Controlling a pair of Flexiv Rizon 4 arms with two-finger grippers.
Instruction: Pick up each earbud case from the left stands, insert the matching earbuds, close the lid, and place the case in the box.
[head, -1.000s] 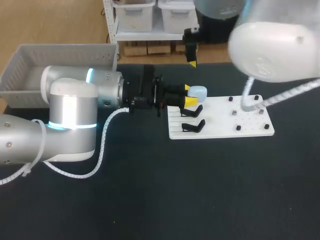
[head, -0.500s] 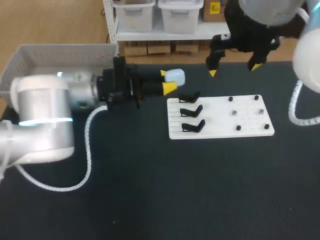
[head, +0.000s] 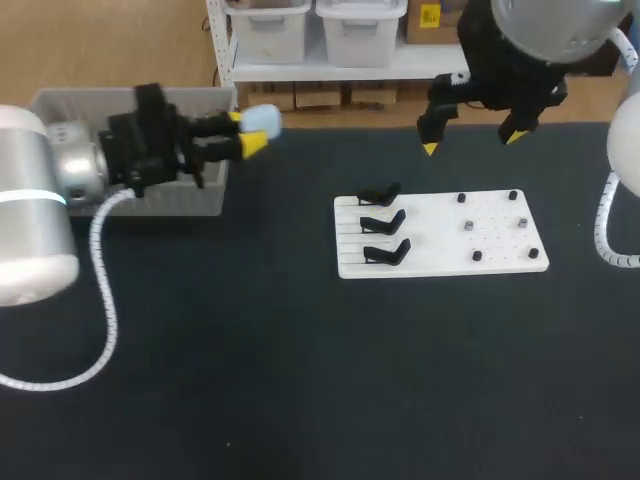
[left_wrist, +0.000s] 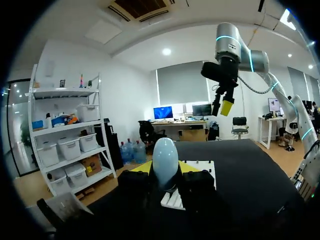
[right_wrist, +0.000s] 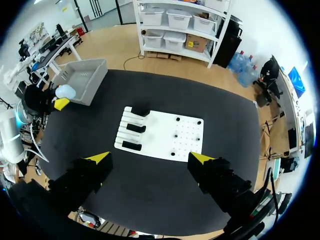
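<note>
At the far left stands the grey slatted plastic box (head: 195, 96), on the rear corner of the black table (head: 250, 350). The left arm lies across the box's front, and its left gripper (head: 244, 132) points away from the box, past its right wall. The gripper's yellow tips pinch the pale blue, egg-shaped plastic earbud case (head: 263, 120) from two sides. The left wrist view shows the case upright between the fingers. I cannot tell for certain whether its lid is latched, though no gap shows.

The case hangs just beside the box's right wall, not yet over the opening. I judge the step in hand to be the last one for this case, placing it in the box. The next move calls for bringing the case back over the rim, lowering it inside, and only then spreading the fingers.

Near the table's middle lies the flat white board (head: 500, 240), with three black stands (head: 383, 221) in a column on its left part, all of them bare. Its right part carries small dark studs (head: 468, 226), too small to say whether they are earbuds.

Furthest right, the right gripper (head: 471, 142) hangs high beyond the board's far edge, spread wide and holding nothing.
</note>
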